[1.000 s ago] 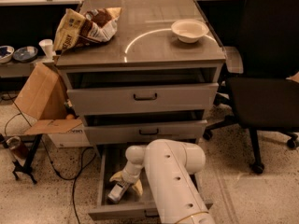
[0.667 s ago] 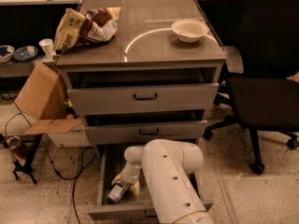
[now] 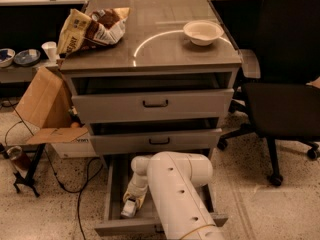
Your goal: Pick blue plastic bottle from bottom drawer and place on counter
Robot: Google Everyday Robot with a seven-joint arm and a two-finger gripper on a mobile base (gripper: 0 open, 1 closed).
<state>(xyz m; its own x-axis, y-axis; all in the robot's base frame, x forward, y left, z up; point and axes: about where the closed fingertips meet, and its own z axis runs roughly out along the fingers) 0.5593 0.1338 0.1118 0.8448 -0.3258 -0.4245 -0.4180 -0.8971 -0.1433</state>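
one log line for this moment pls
phase: pick | gripper: inside bottom drawer, at blue plastic bottle | blue plastic bottle: in drawer | counter: bottle not yet placed

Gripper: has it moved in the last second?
Yes. The gripper has moved slightly, down by the blue plastic bottle, a little farther from the left wall of the bottom drawer.

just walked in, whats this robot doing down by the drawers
The robot's white arm reaches down into the open bottom drawer. Its gripper sits low inside, right at a small bottle that appears to lie on the drawer floor, not yet lifted out. Up top, the counter holds a white bowl and a snack bag; the bottle has not reached it.
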